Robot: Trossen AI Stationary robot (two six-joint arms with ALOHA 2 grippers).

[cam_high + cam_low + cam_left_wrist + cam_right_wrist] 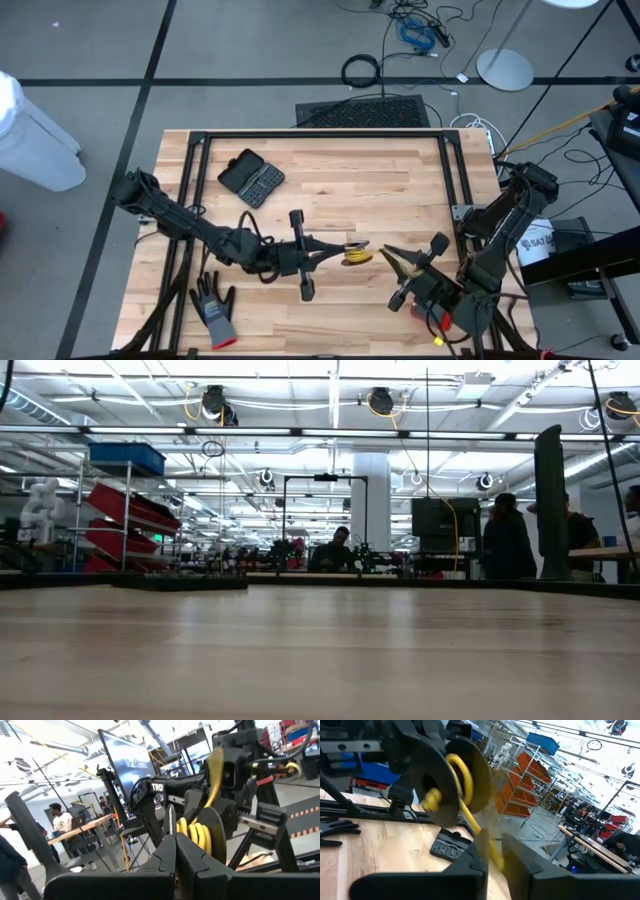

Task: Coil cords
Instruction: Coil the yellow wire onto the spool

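Above mid-table, left gripper (340,251) fingers pinch the yellow cord (357,256); the right wrist view shows right gripper (492,851) fingers clamping its tail.

The black round part (447,780) is covering most of the yellow cord (461,775), whose free end is running behind the right gripper's fingers (470,862). Beside the cord, arm parts are blurring.

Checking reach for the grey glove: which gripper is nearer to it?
Left. The left gripper is over mid-table, holding the yellow cord up and right of the grey glove; the right gripper sits beyond the cord.
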